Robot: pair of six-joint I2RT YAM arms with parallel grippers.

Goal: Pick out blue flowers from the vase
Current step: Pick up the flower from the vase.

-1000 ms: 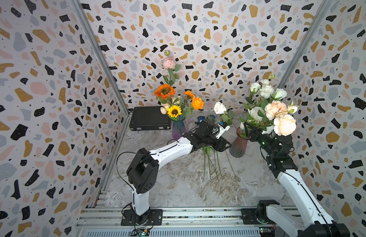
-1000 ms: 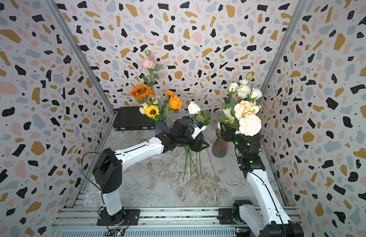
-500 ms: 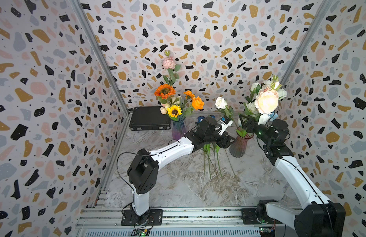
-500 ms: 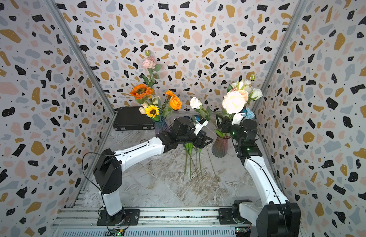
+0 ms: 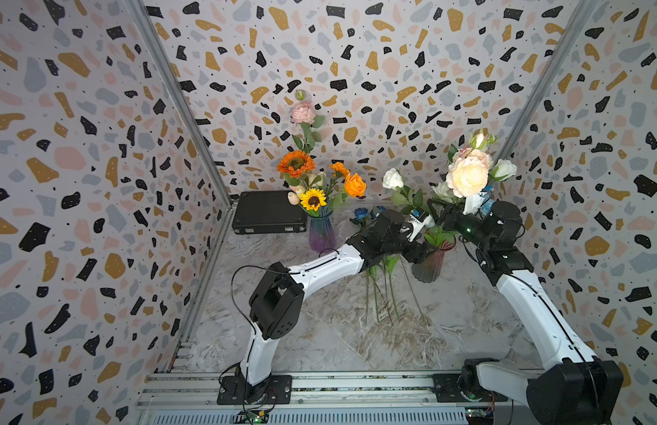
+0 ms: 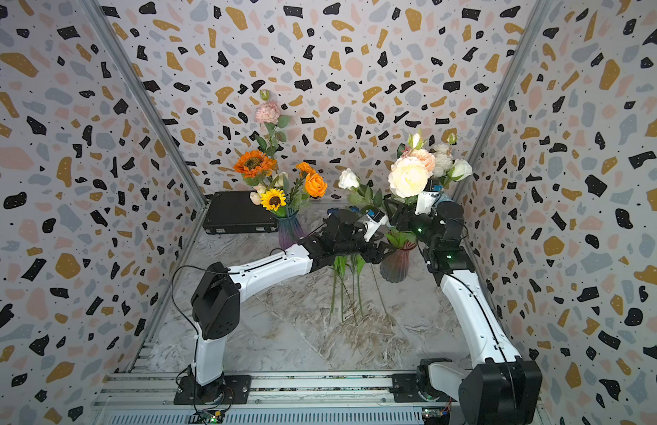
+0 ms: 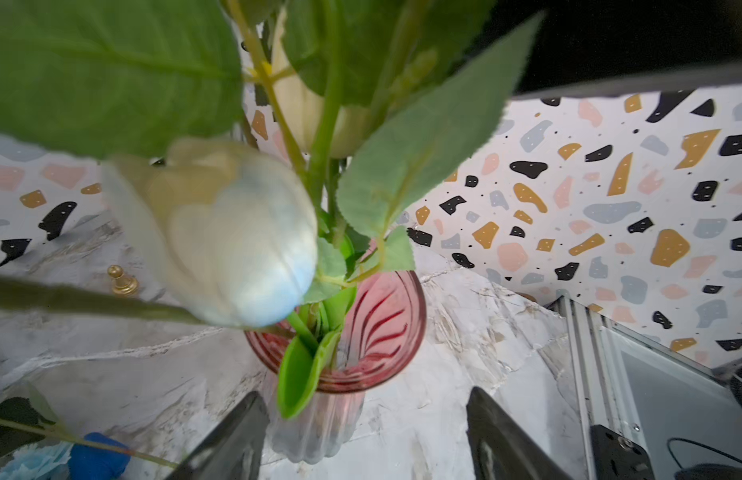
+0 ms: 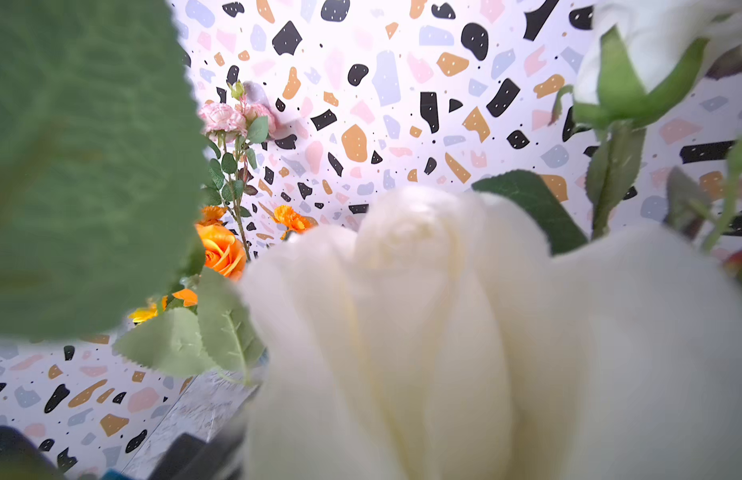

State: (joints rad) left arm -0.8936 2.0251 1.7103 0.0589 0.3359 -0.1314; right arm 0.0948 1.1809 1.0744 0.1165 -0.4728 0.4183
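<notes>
Your left end effector (image 7: 366, 397) stands spread, one finger on each side of the pink ribbed glass vase (image 7: 385, 328), not clamped on it. If you close off-centre, the nearer finger will shove the glass before the other arrives. The vase looks top-heavy with its bunch and is likely to tip or skate on the marble surface (image 7: 111, 374).

Your right end effector (image 5: 442, 217) is buried in the foliage just above the vase mouth. You cannot tell whether it is spread or pinching stems, because a white rose (image 8: 444, 332) fills its wrist view. Pull upward blind and you risk drawing out white flowers, or snagging leaves and lifting the vase with them.

The blue flowers in sight are already out, except a pale blue one still in the bunch. A blue rose (image 5: 360, 213) lies on the surface behind the left end effector, with a dark blue bud (image 7: 97, 457) and a pale blue carnation (image 7: 32, 463) near one of its fingers. Their green stems (image 5: 374, 294) run beneath the left arm, so lowering it would crush or sweep them. Whether any other blue remains inside the bunch is hidden.
</notes>
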